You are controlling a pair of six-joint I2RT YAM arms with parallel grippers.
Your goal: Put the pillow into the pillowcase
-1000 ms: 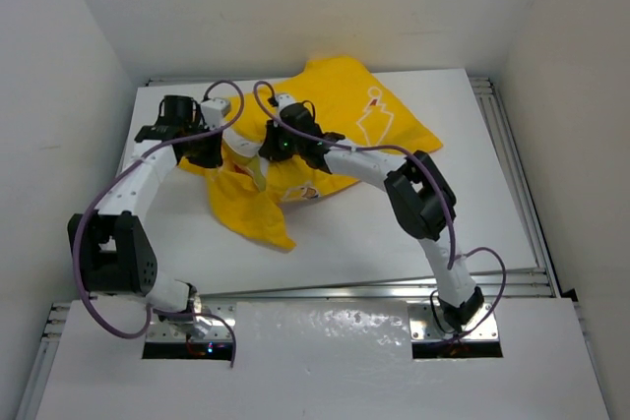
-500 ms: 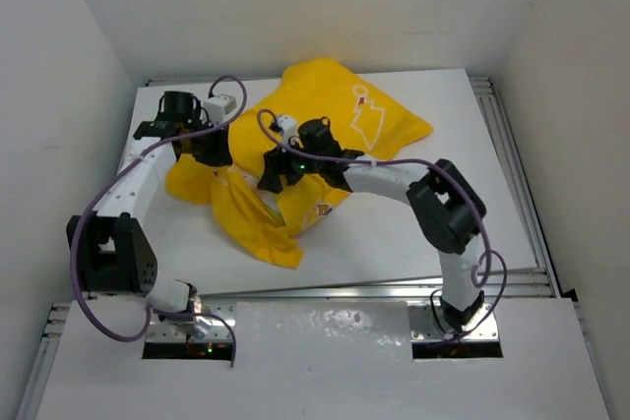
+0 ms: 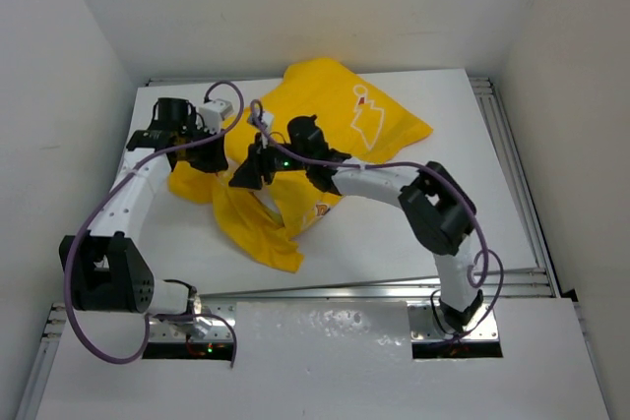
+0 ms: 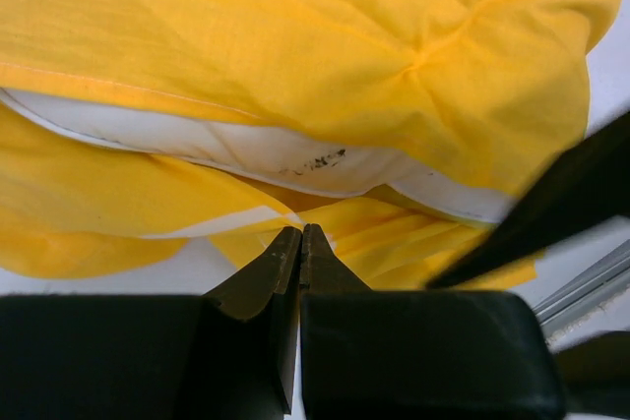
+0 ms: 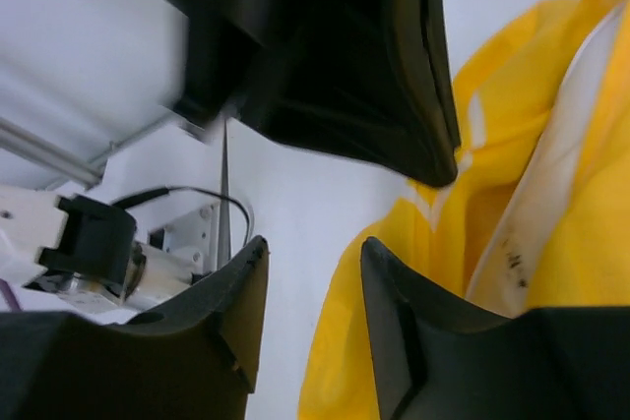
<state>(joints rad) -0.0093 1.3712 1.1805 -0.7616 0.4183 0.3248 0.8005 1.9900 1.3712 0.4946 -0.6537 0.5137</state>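
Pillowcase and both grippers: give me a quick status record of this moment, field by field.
pillowcase: bright yellow wrinkled fabric case, bunched on the white table, far side, left of centre
pillow: white soft cushion, mostly covered by the case; only a strip shows at the opening
left gripper: shut, tips by the opening, no fabric seen between them
right gripper: open, nothing between the fingers, yellow fabric beside it

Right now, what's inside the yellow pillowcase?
A strip of the white pillow shows at the pillowcase opening; yellow fabric covers the rest, so how far in it sits cannot be seen.
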